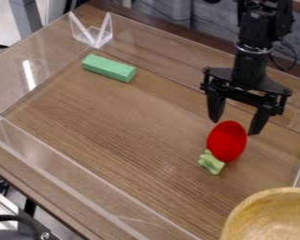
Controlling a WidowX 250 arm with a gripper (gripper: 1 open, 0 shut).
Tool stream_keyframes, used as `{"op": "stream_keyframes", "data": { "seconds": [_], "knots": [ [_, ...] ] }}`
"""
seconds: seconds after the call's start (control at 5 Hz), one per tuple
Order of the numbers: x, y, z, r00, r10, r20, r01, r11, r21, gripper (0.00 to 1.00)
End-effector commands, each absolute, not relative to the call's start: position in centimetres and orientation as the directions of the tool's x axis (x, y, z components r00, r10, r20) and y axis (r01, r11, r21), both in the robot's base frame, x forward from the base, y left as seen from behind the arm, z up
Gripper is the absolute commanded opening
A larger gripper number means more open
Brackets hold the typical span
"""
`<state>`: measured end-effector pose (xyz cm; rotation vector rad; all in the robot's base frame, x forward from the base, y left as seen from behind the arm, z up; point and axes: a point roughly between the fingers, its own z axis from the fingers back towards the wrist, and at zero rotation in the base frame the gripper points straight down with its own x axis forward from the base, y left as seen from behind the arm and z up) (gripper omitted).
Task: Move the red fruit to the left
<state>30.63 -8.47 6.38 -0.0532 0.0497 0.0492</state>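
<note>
Starting nearest the camera, there's one rounded wooden bowl [280,217] poking in at the bottom right corner, and a clear plastic wall [65,183] rims the wood-grain table [115,131], with a wide bare stretch of tabletop running left. One matte red fruit [227,141], egg-shaped with a small light-green stem, sits near the right edge, and the single black gripper [244,114] hangs right over it with its prongs spread wide, gripping nothing. Farther back left lies one flat green rectangular block [109,67].
</note>
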Motion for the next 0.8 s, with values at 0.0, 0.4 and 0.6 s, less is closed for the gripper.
{"op": "stream_keyframes", "data": {
  "seconds": [0.0, 0.4, 0.6],
  "knots": [
    [31.0, -8.5, 7.6, 1.0, 0.018, -0.009, -0.019, 0.998, -0.062, 1.0],
    [30.4, -9.6, 8.3, 0.998, 0.064, -0.006, -0.064, 0.996, -0.062, 1.0],
    [29.6, -9.0, 9.9, 0.995, 0.104, 0.001, -0.104, 0.992, -0.066, 1.0]
  ]
}}
